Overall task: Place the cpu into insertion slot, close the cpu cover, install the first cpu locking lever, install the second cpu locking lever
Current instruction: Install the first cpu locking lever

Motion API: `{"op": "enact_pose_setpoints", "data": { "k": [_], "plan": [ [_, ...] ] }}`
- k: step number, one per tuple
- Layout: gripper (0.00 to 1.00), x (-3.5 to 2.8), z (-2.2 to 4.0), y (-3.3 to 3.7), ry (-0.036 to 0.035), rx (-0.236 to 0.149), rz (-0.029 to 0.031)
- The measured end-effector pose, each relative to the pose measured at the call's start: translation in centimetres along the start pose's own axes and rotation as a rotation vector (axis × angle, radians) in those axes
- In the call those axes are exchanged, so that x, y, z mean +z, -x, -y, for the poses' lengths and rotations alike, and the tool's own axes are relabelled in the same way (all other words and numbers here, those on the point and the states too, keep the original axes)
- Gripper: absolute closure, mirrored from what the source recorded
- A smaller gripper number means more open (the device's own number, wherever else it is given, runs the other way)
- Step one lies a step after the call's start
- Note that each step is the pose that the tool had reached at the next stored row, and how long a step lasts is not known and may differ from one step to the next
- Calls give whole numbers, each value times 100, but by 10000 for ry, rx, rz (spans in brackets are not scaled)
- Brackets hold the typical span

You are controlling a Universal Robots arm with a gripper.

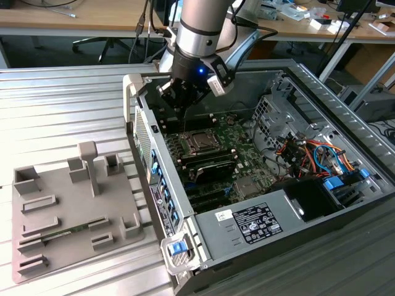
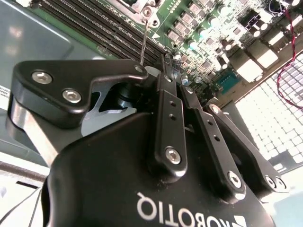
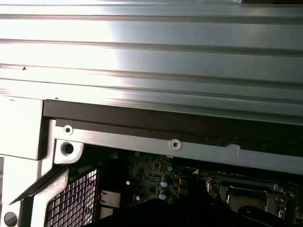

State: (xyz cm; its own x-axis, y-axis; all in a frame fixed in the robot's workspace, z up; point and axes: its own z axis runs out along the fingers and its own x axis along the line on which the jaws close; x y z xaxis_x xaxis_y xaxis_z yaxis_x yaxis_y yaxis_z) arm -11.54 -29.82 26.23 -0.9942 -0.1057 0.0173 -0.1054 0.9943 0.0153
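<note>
We've got the gripper (image 1: 183, 105) hanging just above the insertion slot (image 1: 199, 142) inside the open computer case (image 1: 308, 203), fingers looking pinched together around a thin wire lever (image 2: 144, 43), presumably because a rod that skinny needs it.

This is a robotics or electronics lab set up for computer assembly work. In the exterior view an opened desktop computer case (image 1: 290, 185) lies on its side on a ribbed aluminium worktable (image 1: 62, 105), its green motherboard (image 1: 216, 154) and bundled coloured cables (image 1: 321, 151) exposed. Beside it sits a grey fixture tray (image 1: 68, 209) with moulded holders for parts. An industrial robot arm (image 1: 197, 37) reaches over the case. Behind run wooden benches (image 1: 80, 15) strewn with small parts and cables, with an office chair base (image 1: 102, 44) beneath one.
</note>
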Motion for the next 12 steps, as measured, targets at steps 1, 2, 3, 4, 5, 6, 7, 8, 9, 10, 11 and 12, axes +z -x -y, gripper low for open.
{"op": "enact_pose_setpoints", "data": {
  "k": [1,2,3,4,5,6,7,8,9,10,11,12],
  "plan": [
    [89,1,0,1,-1,2,-1],
    [89,3,0,3,-1,2,-1],
    [89,5,0,3,-1,3,0],
    [89,6,1,4,0,1,0],
    [89,7,1,5,0,1,-1],
    [89,7,1,5,0,1,-1],
    [89,8,1,6,0,1,0],
    [89,8,1,7,0,0,0],
    [89,10,1,9,1,0,1],
    [89,11,2,11,1,0,0],
    [89,12,2,13,2,0,0],
    [89,12,2,14,1,1,0]
  ]
}}
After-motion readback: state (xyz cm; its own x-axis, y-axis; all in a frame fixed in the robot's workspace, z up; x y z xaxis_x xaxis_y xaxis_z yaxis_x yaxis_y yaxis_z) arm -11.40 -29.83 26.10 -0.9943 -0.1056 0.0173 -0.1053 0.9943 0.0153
